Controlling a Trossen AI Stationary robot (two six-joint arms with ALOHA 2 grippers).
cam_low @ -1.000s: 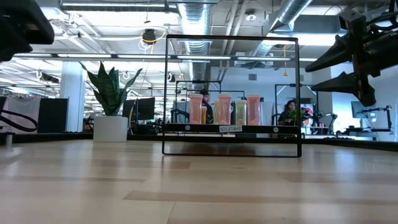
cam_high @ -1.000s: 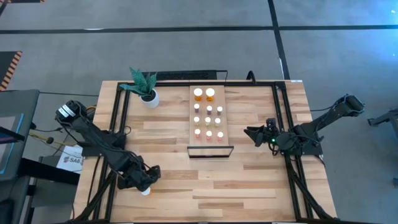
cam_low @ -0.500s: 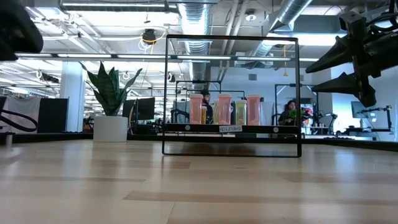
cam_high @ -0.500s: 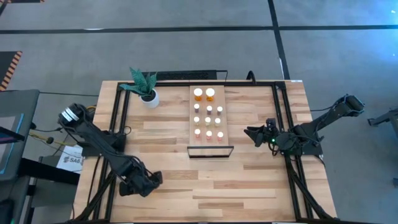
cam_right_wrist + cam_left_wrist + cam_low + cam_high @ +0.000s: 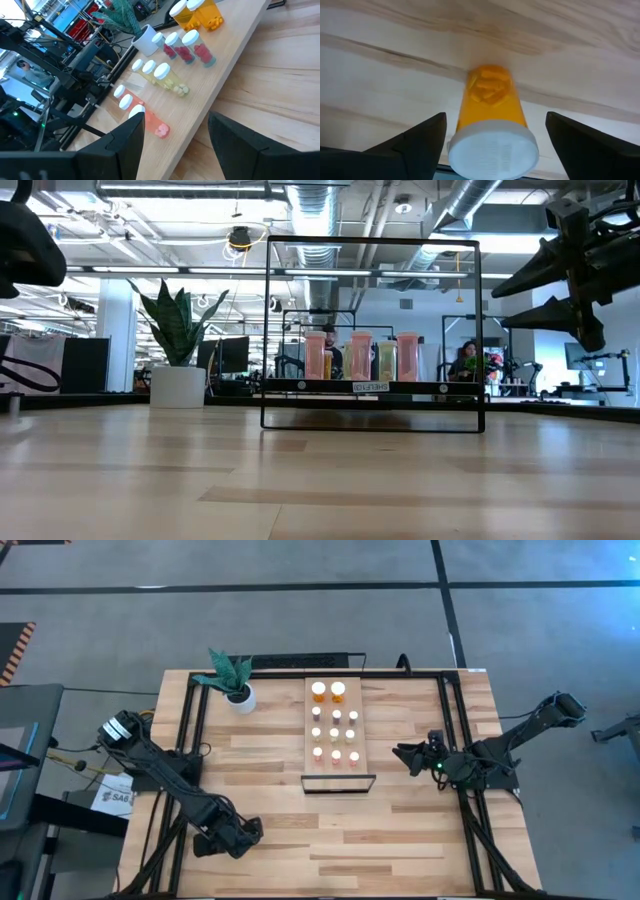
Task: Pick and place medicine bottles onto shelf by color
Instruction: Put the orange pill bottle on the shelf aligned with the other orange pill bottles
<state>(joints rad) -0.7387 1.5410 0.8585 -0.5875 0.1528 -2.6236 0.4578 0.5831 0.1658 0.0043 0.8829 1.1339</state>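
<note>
Orange bottle [image 5: 492, 125] between left gripper's [image 5: 492, 137] open jaws.

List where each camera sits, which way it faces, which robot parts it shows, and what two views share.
High view: overhead, straight down on the table; both arms, left gripper, right gripper.
Low view: tabletop height, level toward the shelf; arm parts at both upper corners.
Left wrist view: over an orange bottle; own open fingers.
Right wrist view: across the bottle rows; own fingers.
Shared: high and right wrist views both show the white plant pot.
</note>
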